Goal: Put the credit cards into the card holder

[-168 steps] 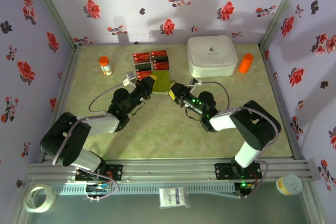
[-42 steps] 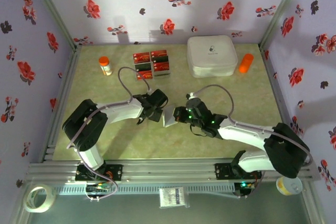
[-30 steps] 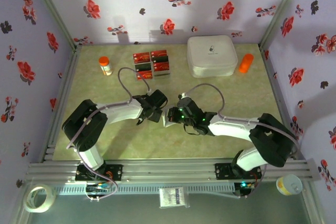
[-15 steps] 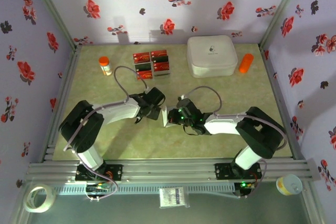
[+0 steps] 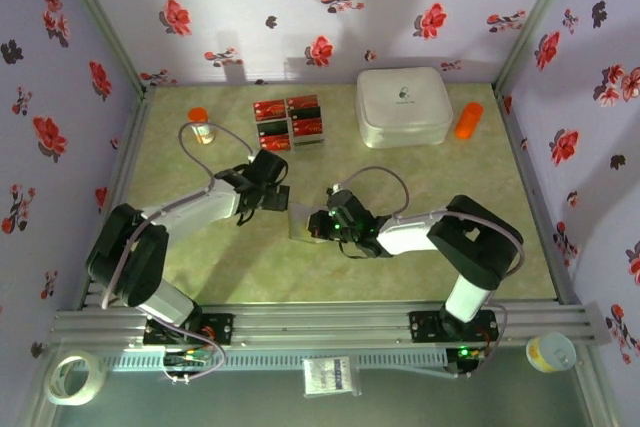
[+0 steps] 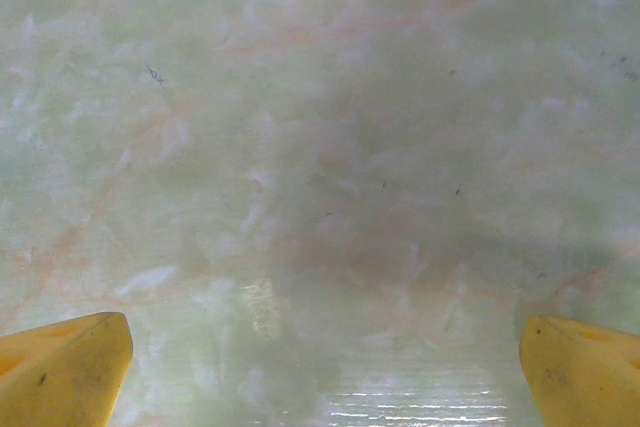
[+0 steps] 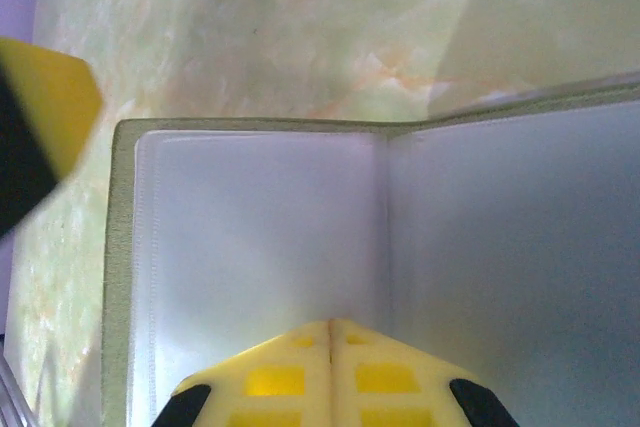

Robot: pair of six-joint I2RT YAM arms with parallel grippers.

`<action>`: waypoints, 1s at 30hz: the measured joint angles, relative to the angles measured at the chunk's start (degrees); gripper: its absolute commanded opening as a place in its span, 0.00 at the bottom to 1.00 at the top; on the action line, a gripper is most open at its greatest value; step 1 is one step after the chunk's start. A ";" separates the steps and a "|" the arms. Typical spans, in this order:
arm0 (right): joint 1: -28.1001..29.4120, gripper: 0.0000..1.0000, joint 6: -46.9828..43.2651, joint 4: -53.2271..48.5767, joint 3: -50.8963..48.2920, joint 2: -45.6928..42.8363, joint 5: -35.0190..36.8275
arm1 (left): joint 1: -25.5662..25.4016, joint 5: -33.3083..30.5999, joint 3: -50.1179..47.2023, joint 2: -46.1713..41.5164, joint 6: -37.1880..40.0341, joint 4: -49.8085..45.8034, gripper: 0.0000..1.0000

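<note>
The card holder [image 5: 298, 224] lies open on the table in the top view, grey inside up, with an olive rim [image 7: 118, 247]. My right gripper [image 5: 313, 227] is shut, and in its wrist view the joined tips [image 7: 332, 327] rest on the grey inside next to the fold. My left gripper [image 5: 270, 192] stands open up and left of the holder, over bare table [image 6: 320, 147] with nothing between its fingers. One of its yellow fingertips [image 7: 45, 112] shows beyond the holder's left edge. The red credit cards [image 5: 288, 121] lie in a block near the back wall.
A big white rounded box [image 5: 403, 105] stands at the back right, with an orange cap-shaped thing [image 5: 468, 119] beside it. An orange-capped bottle [image 5: 200, 125] stands back left. Flowered walls close in the table on three sides.
My left gripper has drawn back up and to the left, away from the card holder. My right gripper and the open holder have shifted a little left.
</note>
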 measured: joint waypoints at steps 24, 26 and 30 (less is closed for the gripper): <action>-0.42 0.02 3.69 5.09 -2.73 -0.79 0.24 | -4.87 4.74 -5.42 4.98 -6.97 2.25 1.00; -1.25 0.02 3.37 4.24 -2.97 -2.08 0.24 | -4.87 4.68 -5.66 5.22 -7.13 2.91 1.00; -3.87 0.02 2.84 2.34 -3.69 -4.52 0.42 | -4.87 4.11 -5.68 5.33 -7.13 3.54 1.00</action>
